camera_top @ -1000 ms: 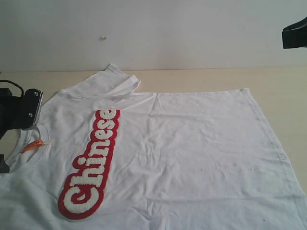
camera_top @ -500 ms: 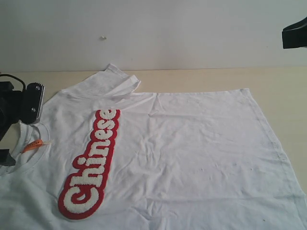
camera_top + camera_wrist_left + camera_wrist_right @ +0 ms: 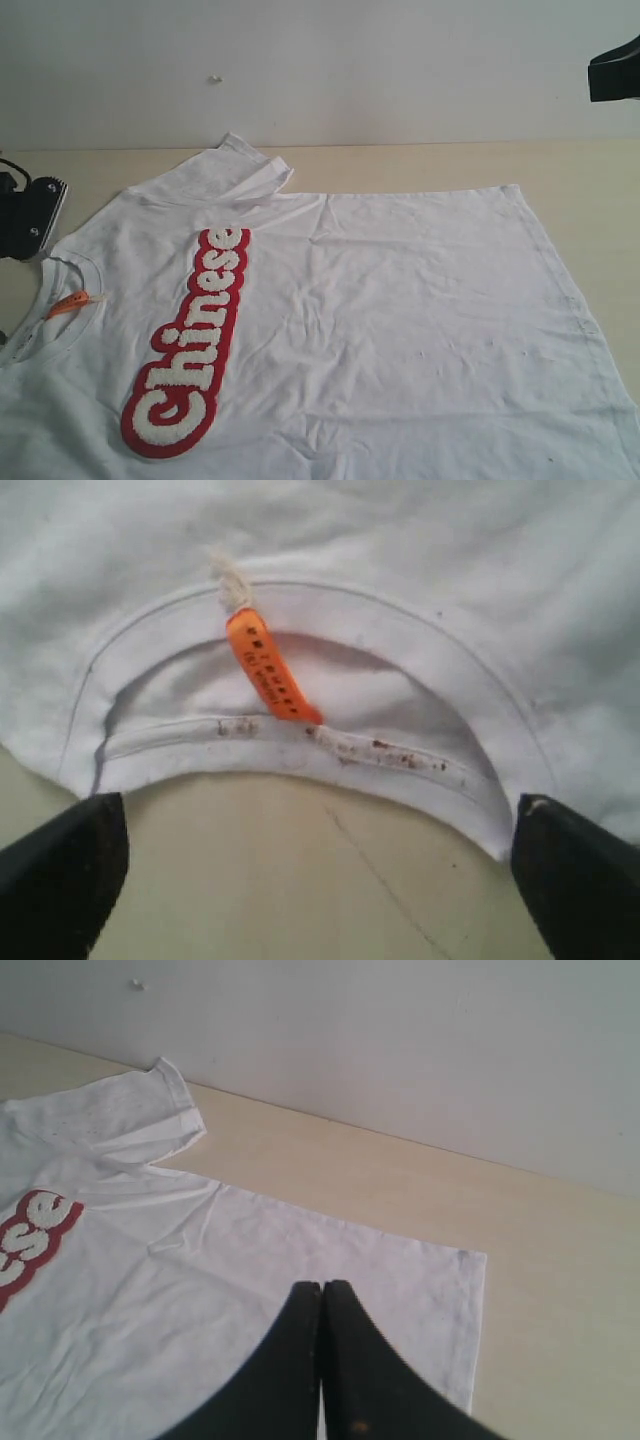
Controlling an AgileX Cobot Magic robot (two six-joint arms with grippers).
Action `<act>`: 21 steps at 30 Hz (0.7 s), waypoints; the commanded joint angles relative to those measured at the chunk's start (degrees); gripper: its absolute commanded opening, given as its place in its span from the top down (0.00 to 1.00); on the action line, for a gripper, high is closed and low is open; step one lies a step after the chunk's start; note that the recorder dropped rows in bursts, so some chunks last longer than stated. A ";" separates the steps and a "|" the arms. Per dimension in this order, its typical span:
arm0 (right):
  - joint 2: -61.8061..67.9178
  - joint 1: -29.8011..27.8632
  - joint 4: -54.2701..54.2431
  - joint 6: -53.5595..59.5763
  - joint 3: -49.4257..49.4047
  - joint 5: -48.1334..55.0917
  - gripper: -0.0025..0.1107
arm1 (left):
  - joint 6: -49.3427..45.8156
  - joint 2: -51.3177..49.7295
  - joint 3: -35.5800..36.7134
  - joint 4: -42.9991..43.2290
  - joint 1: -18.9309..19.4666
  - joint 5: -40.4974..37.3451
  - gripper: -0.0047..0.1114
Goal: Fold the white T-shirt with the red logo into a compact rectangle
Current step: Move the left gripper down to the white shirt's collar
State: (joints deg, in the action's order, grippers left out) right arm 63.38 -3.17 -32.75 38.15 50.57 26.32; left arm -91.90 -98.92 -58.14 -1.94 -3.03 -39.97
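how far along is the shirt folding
Done: the white T-shirt lies spread on the table, red logo up; no fold is made. In hand: nothing; the left end effector is open by the collar, the right end effector shut above the hem. Left: every fold into the rectangle.

The shirt (image 3: 420,540) lies wrinkled on the table (image 3: 300,850), its collar (image 3: 280,750) curving around an orange tag (image 3: 268,670) tied by white string. The gripper's (image 3: 320,880) black fingers (image 3: 60,870) are spread wide, over bare table just off the collar's edge.
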 commanded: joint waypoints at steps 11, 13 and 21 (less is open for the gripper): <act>0.35 -0.19 -0.22 1.27 0.31 0.48 0.98 | -8.32 -9.95 -6.79 -4.37 2.53 -7.65 0.06; 0.35 -0.19 -0.22 1.27 0.31 0.48 0.98 | -8.32 -10.88 -7.63 -4.37 2.53 -8.42 0.06; 0.35 -0.19 -0.22 1.27 0.31 0.92 0.98 | -8.11 -13.35 -8.63 -2.78 3.45 -8.18 0.06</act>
State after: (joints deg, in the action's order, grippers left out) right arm 63.38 -3.17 -32.75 38.78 50.57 26.86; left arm -100.00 -112.12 -66.14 -5.24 -0.48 -47.47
